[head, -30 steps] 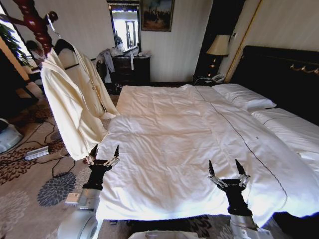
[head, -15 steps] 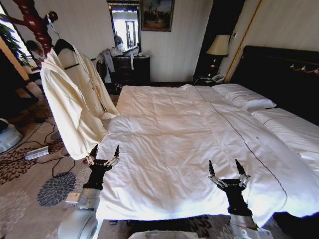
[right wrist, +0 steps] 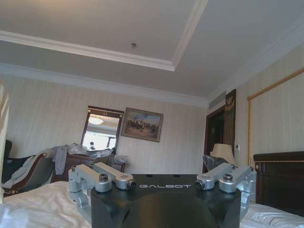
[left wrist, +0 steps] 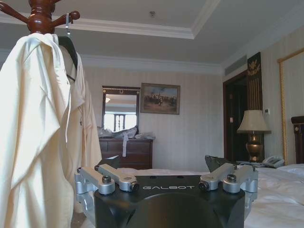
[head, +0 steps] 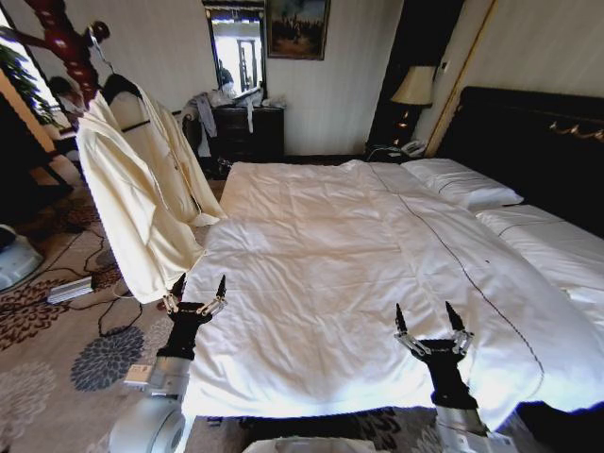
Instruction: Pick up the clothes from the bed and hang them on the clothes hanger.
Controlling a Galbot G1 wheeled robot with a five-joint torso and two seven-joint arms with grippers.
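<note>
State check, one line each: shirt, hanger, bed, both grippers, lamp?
shirt: hung on the hanger, draping down, off the bed
hanger: hooked on the coat stand
bed: duvet spread, no garment on it
left gripper: open, empty
right gripper: open, empty
lamp: can't tell if lit

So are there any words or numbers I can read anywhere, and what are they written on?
"GALBOT": on the black body of the left pincer, seen from its wrist camera.
"GALBOT": on the black body of the right pincer, seen from its wrist camera.
The clothes carry no writing that can be read from here.
</note>
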